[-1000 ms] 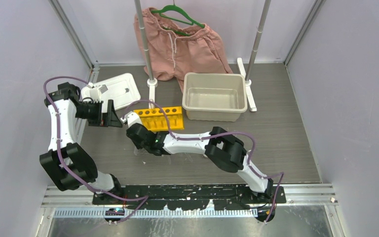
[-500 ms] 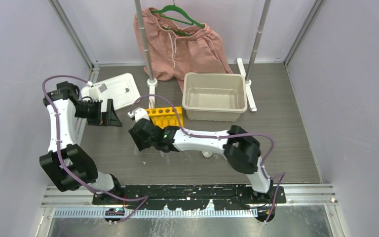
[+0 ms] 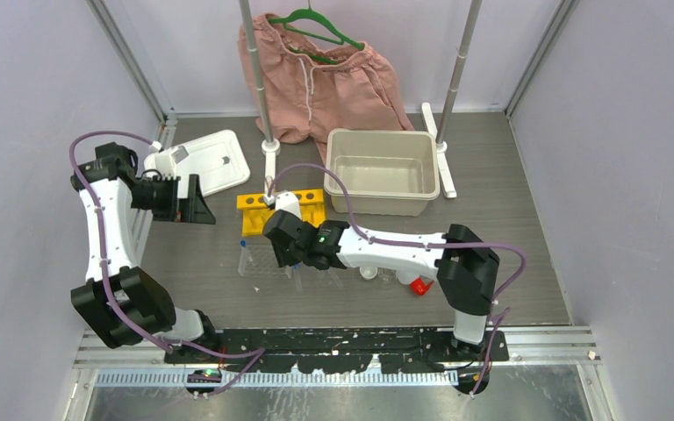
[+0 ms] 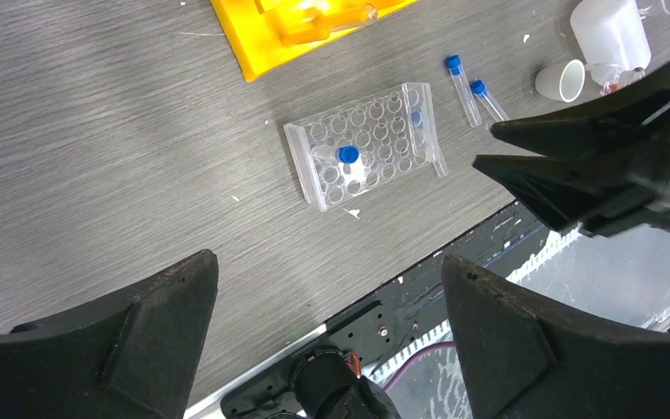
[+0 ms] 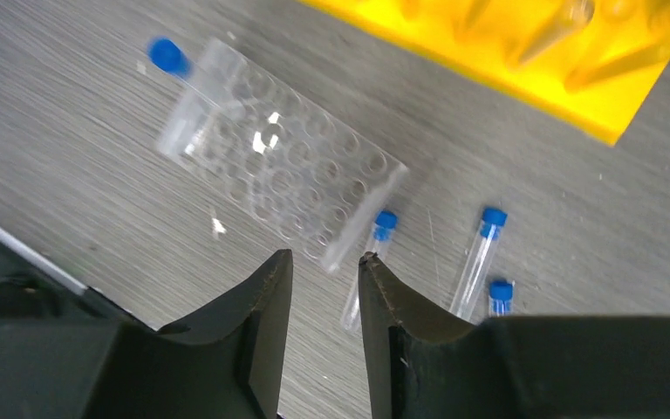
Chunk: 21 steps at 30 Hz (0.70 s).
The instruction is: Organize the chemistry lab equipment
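A: The right gripper (image 5: 323,256) is hovering with its jaws slightly apart, gripping nothing?

B: Yes, above the clear plastic grid rack (image 5: 288,183). One blue-capped tube (image 5: 177,83) is sitting in it, loose tubes (image 5: 480,257) are lying just beside it, and the yellow tube rack (image 5: 532,78) is sitting beyond. The left gripper (image 4: 327,262) is hanging wide open, empty.
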### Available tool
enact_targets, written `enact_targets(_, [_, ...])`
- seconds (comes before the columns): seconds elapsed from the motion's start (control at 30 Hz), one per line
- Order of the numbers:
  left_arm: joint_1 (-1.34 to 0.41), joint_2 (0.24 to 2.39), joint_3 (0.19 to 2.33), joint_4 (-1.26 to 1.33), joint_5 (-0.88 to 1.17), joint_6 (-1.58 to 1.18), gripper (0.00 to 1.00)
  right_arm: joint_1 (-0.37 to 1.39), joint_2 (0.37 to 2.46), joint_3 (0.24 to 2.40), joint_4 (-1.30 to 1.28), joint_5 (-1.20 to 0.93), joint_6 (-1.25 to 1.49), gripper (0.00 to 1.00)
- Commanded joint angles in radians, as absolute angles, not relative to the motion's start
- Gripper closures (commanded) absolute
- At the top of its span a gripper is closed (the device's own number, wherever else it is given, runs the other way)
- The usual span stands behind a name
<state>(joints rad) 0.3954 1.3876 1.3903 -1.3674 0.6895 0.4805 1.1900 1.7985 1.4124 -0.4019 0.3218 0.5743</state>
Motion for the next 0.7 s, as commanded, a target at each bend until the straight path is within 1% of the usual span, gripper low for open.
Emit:
enact_targets(0.0, [0.401,1.355,1.433,-1.4,0.712,0.496,0.0,1.192,1.814,1.392,-0.436,0.327,0.632,0.62])
enact_targets(0.1, [0.402,1.352,1.435,-1.404,0.713,0.497,0.0,1.191,1.824,1.369,-0.437,0.332,0.635,0.65])
enact_targets(0.67, [0.401,1.363,1.446,-1.407,0.717,0.499,0.0,1.189,1.913,1.33,-0.405,0.311,0.635,0.67])
